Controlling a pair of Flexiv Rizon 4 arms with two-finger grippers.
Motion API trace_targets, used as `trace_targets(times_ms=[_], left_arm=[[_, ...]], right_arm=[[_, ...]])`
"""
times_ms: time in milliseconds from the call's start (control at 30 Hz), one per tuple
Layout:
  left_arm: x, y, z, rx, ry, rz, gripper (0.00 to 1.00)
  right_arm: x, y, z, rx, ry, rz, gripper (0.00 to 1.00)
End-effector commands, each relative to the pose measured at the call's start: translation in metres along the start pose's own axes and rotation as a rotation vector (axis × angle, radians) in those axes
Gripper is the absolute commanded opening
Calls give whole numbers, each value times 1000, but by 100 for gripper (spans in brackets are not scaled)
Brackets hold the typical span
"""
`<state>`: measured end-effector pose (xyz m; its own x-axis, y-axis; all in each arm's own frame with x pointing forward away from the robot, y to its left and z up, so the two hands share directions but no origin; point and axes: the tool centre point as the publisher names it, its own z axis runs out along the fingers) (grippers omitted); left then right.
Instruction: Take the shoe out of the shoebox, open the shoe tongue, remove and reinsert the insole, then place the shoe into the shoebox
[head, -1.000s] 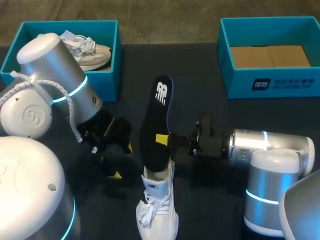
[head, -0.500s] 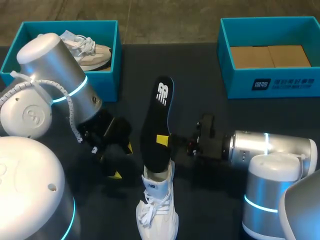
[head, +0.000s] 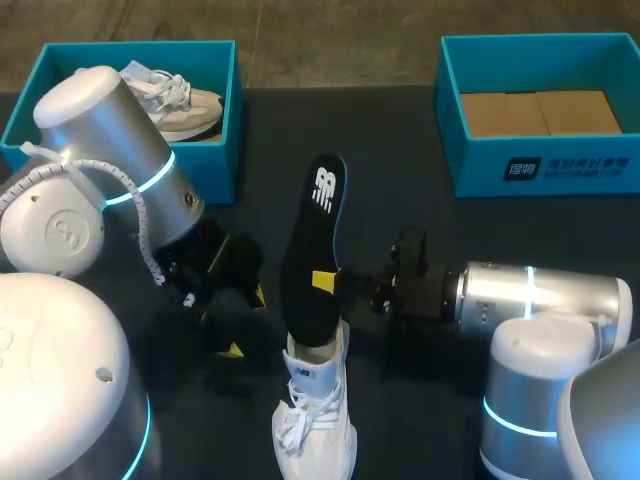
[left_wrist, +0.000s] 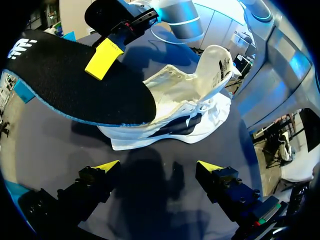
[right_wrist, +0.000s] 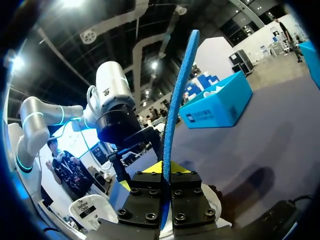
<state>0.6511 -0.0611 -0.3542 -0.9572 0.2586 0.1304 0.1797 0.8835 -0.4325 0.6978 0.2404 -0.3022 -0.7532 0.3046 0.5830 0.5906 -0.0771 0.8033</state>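
The white shoe (head: 315, 415) lies on the dark desk (head: 400, 140), just ahead of the left jaws, which stand wide apart. The right jaws are clamped on the black insole (head: 310, 250) at mid-length, its near end at the shoe's opening; a white logo marks its far end. Beyond, a blue shoebox (head: 480, 172) bears dark print.

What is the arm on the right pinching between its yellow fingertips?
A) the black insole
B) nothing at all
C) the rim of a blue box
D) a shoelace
A: the right gripper is shut on the black insole. The right wrist view shows the insole's blue edge clamped between the two fingers, with one end of the insole at the white shoe.
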Motion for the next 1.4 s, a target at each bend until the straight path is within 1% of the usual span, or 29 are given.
trace_targets(times_ms=[33, 200, 333, 567, 900, 1400], left_arm=[[1, 1, 1, 0, -1, 0, 100], [1, 1, 1, 0, -1, 0, 100], [1, 1, 1, 0, -1, 0, 100], [1, 1, 1, 0, -1, 0, 100], [1, 1, 1, 0, -1, 0, 100], [1, 1, 1, 0, -1, 0, 100]], right_arm=[[2, 2, 1, 0, -6, -2, 0], [3, 8, -3, 0, -24, -6, 0], [1, 9, -3, 10, -35, -9, 0], [-4, 2, -3, 20, -33, 1, 0], [-5, -4, -5, 43, -36, 1, 0], [-6, -19, -9, 52, -22, 10, 0]])
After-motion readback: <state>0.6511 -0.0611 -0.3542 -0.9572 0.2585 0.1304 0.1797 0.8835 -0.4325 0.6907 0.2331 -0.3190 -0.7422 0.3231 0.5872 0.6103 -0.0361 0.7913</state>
